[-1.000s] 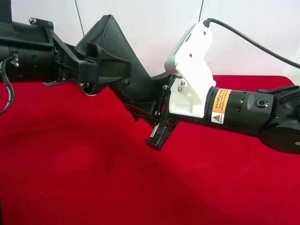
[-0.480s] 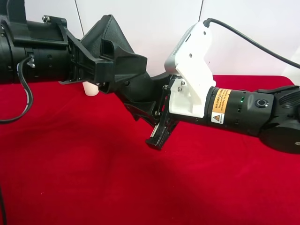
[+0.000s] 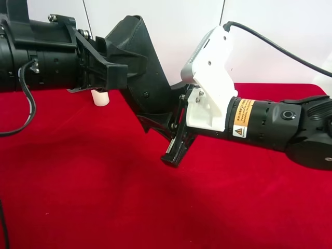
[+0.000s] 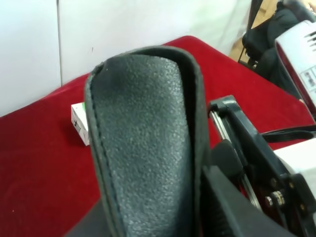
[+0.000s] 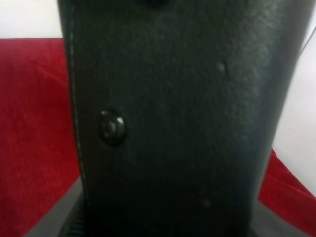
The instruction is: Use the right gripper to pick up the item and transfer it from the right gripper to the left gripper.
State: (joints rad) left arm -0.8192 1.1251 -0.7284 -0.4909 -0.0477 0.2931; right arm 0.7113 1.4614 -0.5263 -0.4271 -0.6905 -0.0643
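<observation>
the case (image 3: 142,67), black grained leather-like material with stitched edges and a rounded end, hangs in the air above the counter (image 3: 104,197), slanting between the two arms. a small round snap (image 5: 112,127) sits on its flat face. the right hand (image 3: 158,120), on the arm with white plastic housing, is pressed together on the case's lower end. the left hand (image 3: 122,70), on the ribbed all-black arm, pinches the upper end. red cloth covers the counter. a white candle (image 3: 100,97) stands partly hidden behind the left hand, and a small white carton (image 4: 79,123) lies near the wall (image 3: 171,21). half a second ago the left fingers stood spread around the case; now they have closed and its top stands steeper.
</observation>
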